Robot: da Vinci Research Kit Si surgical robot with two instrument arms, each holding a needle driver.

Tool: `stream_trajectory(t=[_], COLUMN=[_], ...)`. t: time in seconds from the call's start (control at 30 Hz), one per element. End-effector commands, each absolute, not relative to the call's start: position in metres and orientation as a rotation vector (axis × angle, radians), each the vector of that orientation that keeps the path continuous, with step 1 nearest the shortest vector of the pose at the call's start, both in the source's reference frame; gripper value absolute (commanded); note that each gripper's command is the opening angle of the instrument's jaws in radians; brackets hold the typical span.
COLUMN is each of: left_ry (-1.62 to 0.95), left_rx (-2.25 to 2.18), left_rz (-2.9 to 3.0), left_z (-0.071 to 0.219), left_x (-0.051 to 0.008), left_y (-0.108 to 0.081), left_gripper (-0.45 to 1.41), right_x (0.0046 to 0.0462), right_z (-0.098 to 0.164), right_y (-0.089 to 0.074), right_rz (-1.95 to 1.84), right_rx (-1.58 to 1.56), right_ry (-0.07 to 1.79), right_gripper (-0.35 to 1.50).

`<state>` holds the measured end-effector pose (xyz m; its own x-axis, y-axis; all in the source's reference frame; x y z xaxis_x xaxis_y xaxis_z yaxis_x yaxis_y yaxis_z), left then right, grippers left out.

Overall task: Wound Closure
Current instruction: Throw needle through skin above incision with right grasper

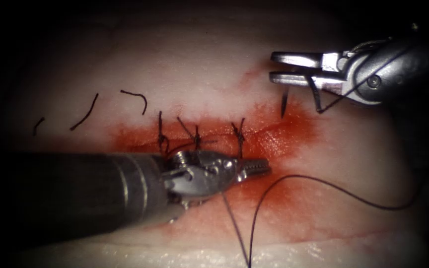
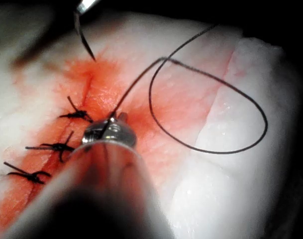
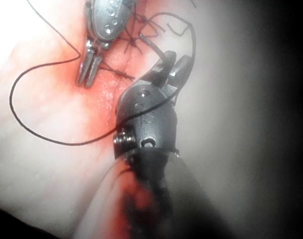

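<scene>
My right tool (image 1: pixel 273 67) hovers above the tissue (image 1: pixel 199 64) at the upper right, its jaws shut on the curved needle (image 1: pixel 284 104) near mid-curve. The needle is out of the tissue, and its tip hangs just over the red-stained right end of the cut (image 1: pixel 269 130), right of the last stitch. In the left wrist view the needle (image 2: pixel 84 42) points down at the same spot. Thread (image 1: pixel 323 183) runs from the needle's tail over the right tool, then loops across the near tissue. My left tool (image 1: pixel 266 167) lies low along the near side of the cut, jaws shut with nothing seen between them.
Three knotted stitches (image 1: pixel 196 136) close the left and middle of the cut. Cut ends of thread (image 1: pixel 85 114) lie on the tissue at far left. Red fluid (image 1: pixel 294 144) stains the tissue around the cut. The thread loop (image 2: pixel 206 144) spreads toward the tissue's front edge (image 1: pixel 274 248).
</scene>
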<state>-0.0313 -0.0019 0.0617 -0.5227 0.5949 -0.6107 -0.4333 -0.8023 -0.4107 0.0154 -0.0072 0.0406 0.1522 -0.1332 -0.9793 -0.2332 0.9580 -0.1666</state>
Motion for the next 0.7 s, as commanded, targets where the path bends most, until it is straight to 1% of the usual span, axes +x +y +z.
stream_trajectory(t=[0.03, 0.13, 0.37, 0.47, 0.7], left_ry=[-0.276, -0.279, -0.281, -0.281, -0.279], left_rx=[-1.031, -1.033, -1.026, -1.024, -1.019], left_rz=[2.302, 2.304, 2.306, 2.303, 2.301], left_z=[0.0622, 0.062, 0.0616, 0.0615, 0.0615], left_x=[-0.0317, -0.0314, -0.031, -0.031, -0.0309], left_y=[-0.0019, -0.0022, -0.0026, -0.0025, -0.0024], left_gripper=[-0.06, -0.01, 0.0, 0.07, 0.07], right_x=[0.0165, 0.0167, 0.0165, 0.0164, 0.0167], right_z=[0.0419, 0.0431, 0.0451, 0.0457, 0.0467], right_y=[-0.0072, -0.0073, -0.0064, -0.0062, -0.0068], right_rz=[0.07, 0.059, 0.068, 0.065, 0.053], right_rx=[-0.32, -0.331, -0.382, -0.387, -0.402], right_ry=[1.432, 1.432, 1.456, 1.453, 1.451], right_gripper=[-0.35, -0.35, -0.35, -0.35, -0.35])
